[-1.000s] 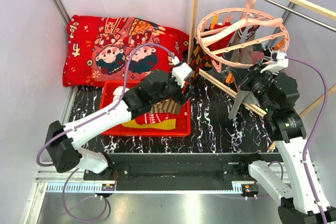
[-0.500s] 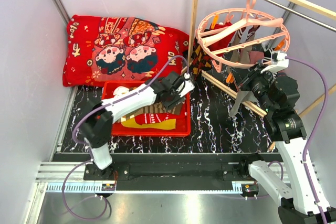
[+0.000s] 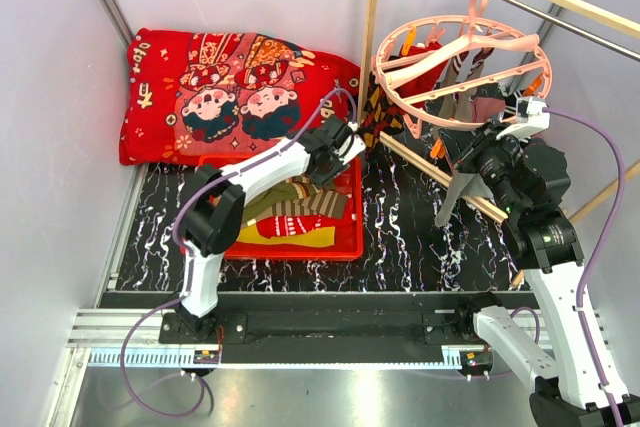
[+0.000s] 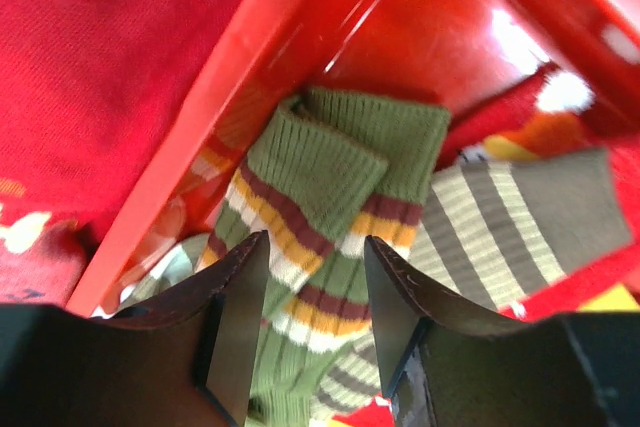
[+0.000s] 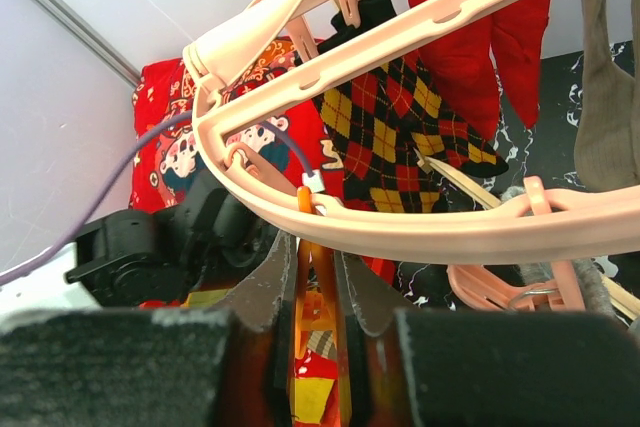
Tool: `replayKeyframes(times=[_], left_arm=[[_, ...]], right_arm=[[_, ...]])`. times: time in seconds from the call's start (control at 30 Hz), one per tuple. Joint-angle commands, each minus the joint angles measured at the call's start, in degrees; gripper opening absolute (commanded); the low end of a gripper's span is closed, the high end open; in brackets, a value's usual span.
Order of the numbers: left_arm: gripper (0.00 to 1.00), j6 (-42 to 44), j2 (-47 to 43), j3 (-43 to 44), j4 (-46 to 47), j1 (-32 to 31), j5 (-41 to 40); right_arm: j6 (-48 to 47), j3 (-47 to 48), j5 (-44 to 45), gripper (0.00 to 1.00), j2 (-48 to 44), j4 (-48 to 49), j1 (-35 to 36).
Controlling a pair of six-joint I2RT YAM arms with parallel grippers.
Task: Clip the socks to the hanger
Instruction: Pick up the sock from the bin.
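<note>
**Several socks hung, more waiting in the tray**

The pale-pink hanger (image 5: 420, 227) hangs at the far right and already carries an argyle sock (image 5: 400, 127), red socks (image 5: 500, 27) and a grey-brown one (image 5: 605, 107). That part looks done.

The right gripper (image 5: 318, 287) is at the ring's near edge, its fingers narrowed onto an orange clip (image 5: 316, 312), seemingly readying it.

The left gripper (image 4: 310, 327) hangs over the far right corner of the red tray (image 4: 250, 77). Its jaws are moderately apart and empty, framing the cuff of an olive striped sock (image 4: 330, 217). A grey striped sock (image 4: 520, 207) lies beside that one.

By my judgement, at least these two remain to be lifted and clipped.
</note>
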Motion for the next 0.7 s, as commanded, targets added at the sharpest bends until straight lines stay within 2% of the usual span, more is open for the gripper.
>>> replayKeyframes(times=[0.0,0.2,0.3,0.33,0.47,0.67], left_arm=[[0.47,0.3,3.7,3.6,-0.3,0.6,0.5],[0.42,-0.2,7.5,5.5,-0.3,1.4,2.0],[0.33,-0.7,8.1,5.8,-0.4,1.7,2.4],[0.26,-1.0,7.7,5.5,-0.3,1.7,2.6],[0.13,-2.1,4.7,3.9,-0.3,1.8,3.3],[0.0,-4.1,-2.7,0.8,0.6,2.2,4.3]], right_arm=[[-0.9,0.4,0.9,0.1,0.0,2.2,0.2],[-0.7,0.1,0.9,0.09,0.1,2.2,0.2],[-0.6,0.1,0.9,0.09,0.1,2.1,0.2],[-0.6,0.2,0.9,0.09,0.1,2.2,0.1],[-0.7,0.3,0.9,0.09,0.1,2.2,0.2],[-0.7,0.4,0.7,0.09,0.0,2.2,0.2]])
